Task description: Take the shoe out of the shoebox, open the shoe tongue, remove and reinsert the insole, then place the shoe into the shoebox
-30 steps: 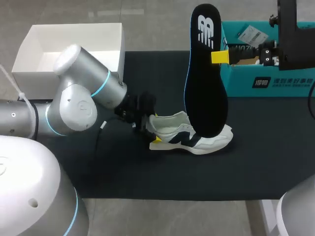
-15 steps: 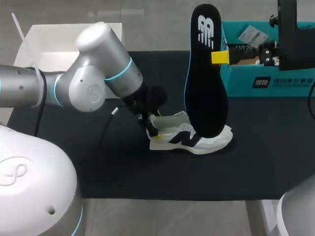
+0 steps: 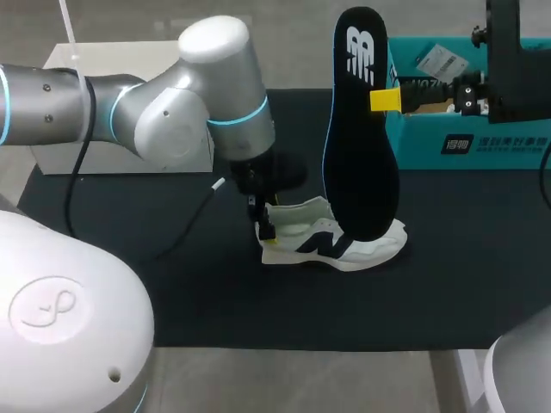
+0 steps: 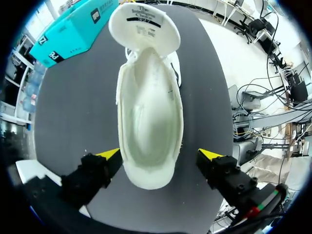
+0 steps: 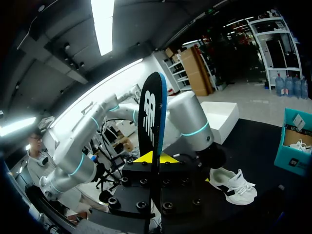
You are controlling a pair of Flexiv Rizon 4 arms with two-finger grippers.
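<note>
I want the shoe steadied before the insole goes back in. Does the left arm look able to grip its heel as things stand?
Probably yes: the left gripper is open, its yellow tips flanking the heel of the shoe, with nothing between them and it.

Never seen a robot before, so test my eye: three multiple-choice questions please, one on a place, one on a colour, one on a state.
1. Where is the insole, relative to the shoe? A) inside it B) in the air, outside it C) flat beside it
2. What colour is the shoebox? A) teal B) red C) black
3. How do the left fingers stand? A) shut on the laces B) shut on the insole C) open, either side of the heel
Answers: B, the right fingers pinch it upright; A, teal in the head view; C, a gap shows beside the heel.
</note>
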